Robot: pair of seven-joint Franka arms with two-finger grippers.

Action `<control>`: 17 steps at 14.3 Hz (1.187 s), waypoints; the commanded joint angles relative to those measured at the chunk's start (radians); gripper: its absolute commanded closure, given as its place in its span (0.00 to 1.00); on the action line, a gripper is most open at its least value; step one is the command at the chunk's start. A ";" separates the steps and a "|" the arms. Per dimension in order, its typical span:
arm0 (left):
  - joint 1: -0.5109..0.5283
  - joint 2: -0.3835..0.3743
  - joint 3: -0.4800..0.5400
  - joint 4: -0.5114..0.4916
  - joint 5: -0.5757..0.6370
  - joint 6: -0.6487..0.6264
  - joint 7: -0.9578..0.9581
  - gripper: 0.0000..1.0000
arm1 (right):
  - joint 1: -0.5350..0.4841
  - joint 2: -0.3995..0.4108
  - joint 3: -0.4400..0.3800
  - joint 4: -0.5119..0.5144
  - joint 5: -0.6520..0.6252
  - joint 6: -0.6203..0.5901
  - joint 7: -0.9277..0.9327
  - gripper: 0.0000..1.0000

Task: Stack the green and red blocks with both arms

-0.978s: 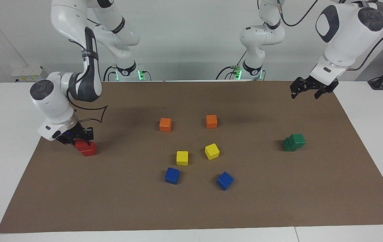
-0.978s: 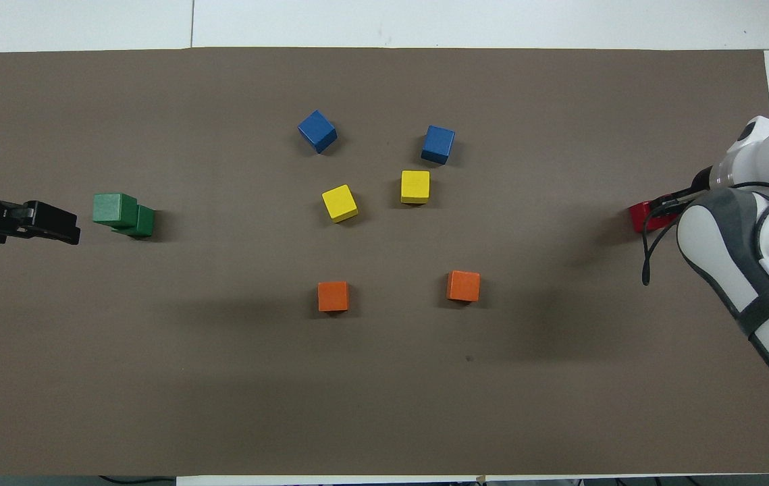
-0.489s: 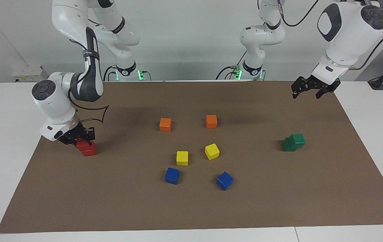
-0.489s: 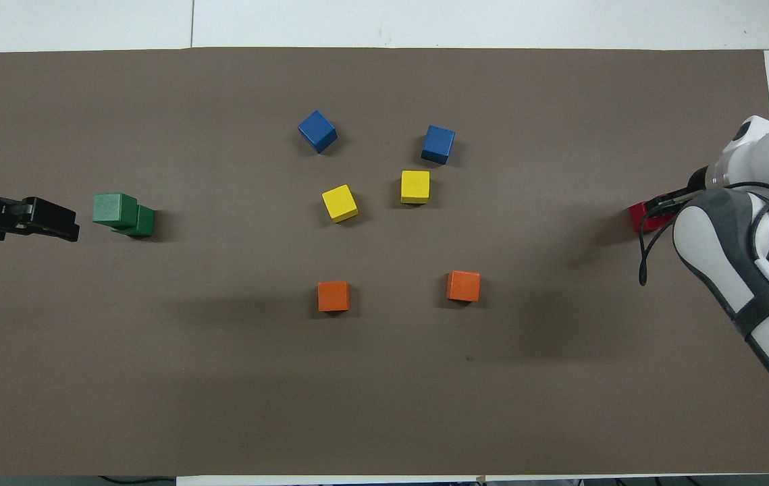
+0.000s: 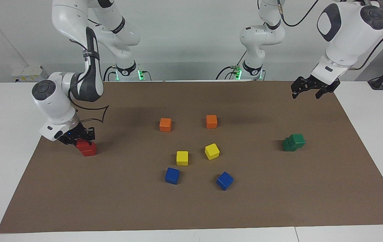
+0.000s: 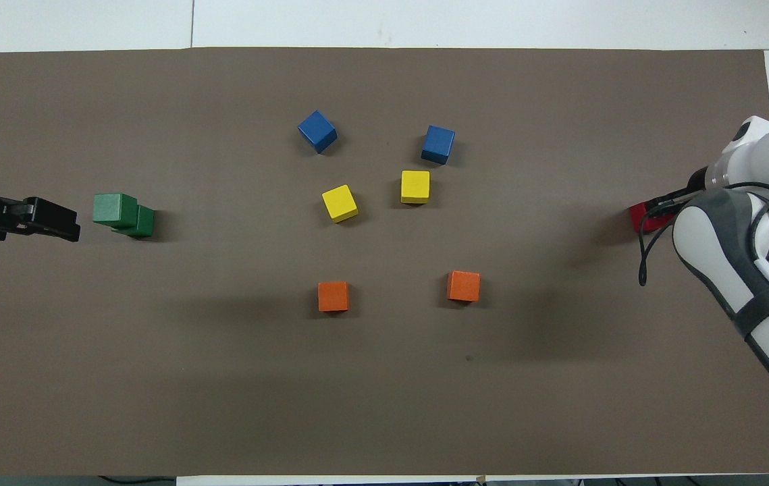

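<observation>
Cubes like these look light, rigid and matte, so judge them easy to pinch: take one across two flat parallel faces, about mid-height, and keep it square. Read the mat in the overhead view as a clock face. The green blocks are stacked at nine o'clock, the upper one sitting askew and overhanging the lower. The red blocks are stacked at three o'clock. Your right gripper is down at the upper red block, and you cannot tell whether it grips or has let go. Your left gripper waits raised at the nine o'clock end, fingers spread and empty, apart from the green stack. A sideways nudge would likely topple either stack.
</observation>
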 commanded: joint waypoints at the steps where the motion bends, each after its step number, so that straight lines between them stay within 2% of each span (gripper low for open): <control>1: -0.007 0.008 0.005 0.018 -0.003 -0.010 -0.005 0.00 | -0.005 -0.011 0.008 -0.025 -0.003 0.017 0.015 0.02; 6: -0.009 0.007 0.005 0.018 -0.003 -0.010 -0.004 0.00 | -0.008 -0.007 0.008 -0.010 -0.002 0.017 0.015 0.00; 11: -0.001 0.007 0.005 0.016 -0.003 -0.010 -0.004 0.00 | 0.011 -0.018 0.014 0.074 0.000 -0.010 0.036 0.00; 17: 0.000 0.007 0.005 0.016 -0.003 -0.010 -0.005 0.00 | 0.022 -0.129 0.038 0.140 0.000 -0.205 0.065 0.00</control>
